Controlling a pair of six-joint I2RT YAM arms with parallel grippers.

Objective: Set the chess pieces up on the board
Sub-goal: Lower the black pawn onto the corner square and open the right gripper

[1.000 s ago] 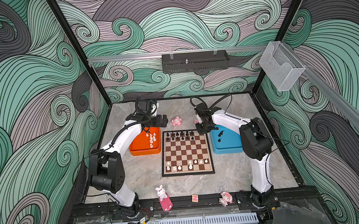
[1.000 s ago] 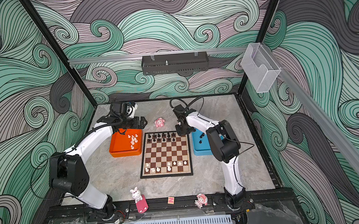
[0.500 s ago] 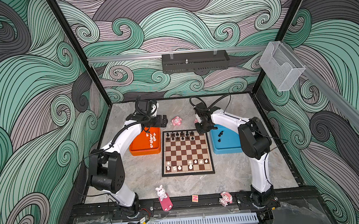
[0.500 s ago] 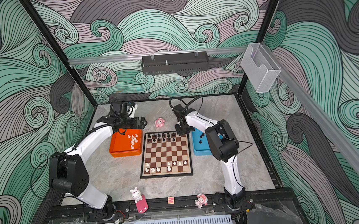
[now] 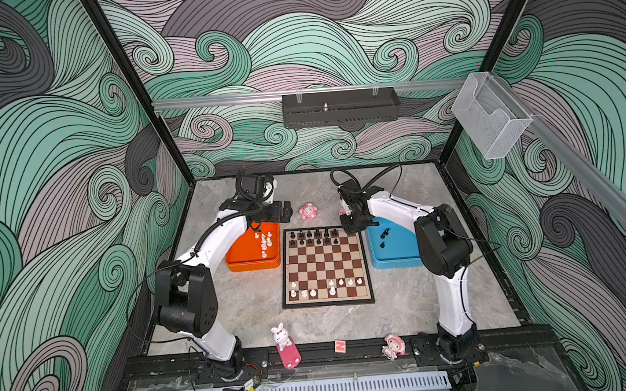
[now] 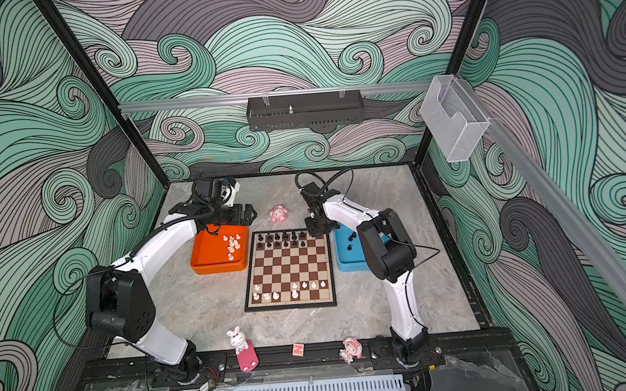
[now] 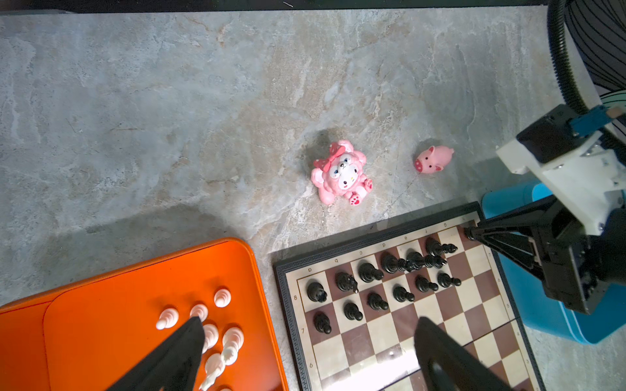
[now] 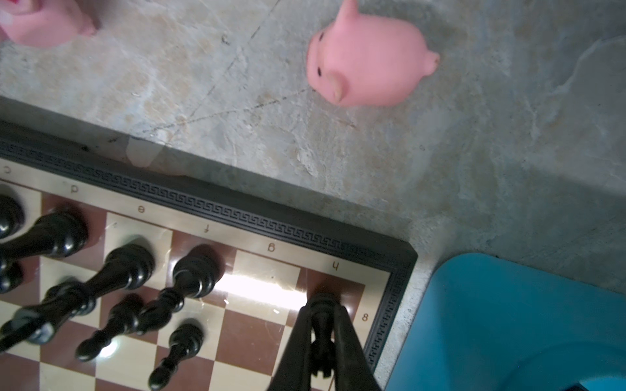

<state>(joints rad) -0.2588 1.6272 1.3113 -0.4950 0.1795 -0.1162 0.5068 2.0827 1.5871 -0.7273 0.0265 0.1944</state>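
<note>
**A:** Where's the board?

**B:** The board (image 5: 324,266) lies flat on the table (image 5: 243,305) at the centre of both top views. The orange tray (image 5: 245,257) is just beside its left edge and the blue tray (image 5: 396,253) just beside its right.

**A:** And the pincers?

**B:** The left gripper (image 7: 308,325) hangs over the orange tray's upper right corner, its jaws spread wide with nothing between them. The right gripper (image 8: 323,304) is at the board's upper right corner. It is pinched nearly closed on a black piece (image 8: 321,325) over the corner square marked h and 8. I cannot tell whether the base touches the square.

**A:** The other pieces?

**B:** Black pieces (image 5: 316,236) stand in the board's two top rows, and white pieces (image 5: 332,284) in its two bottom rows. Loose white pieces (image 5: 264,242) cluster in the orange tray's upper right. A few loose black pieces (image 5: 383,235) sit in the blue tray's upper left.

**A:** Anything smaller?

**B:** A pink figurine (image 5: 308,211) sits just above the board's top edge, with a pink pig (image 7: 433,159) near it.
</note>
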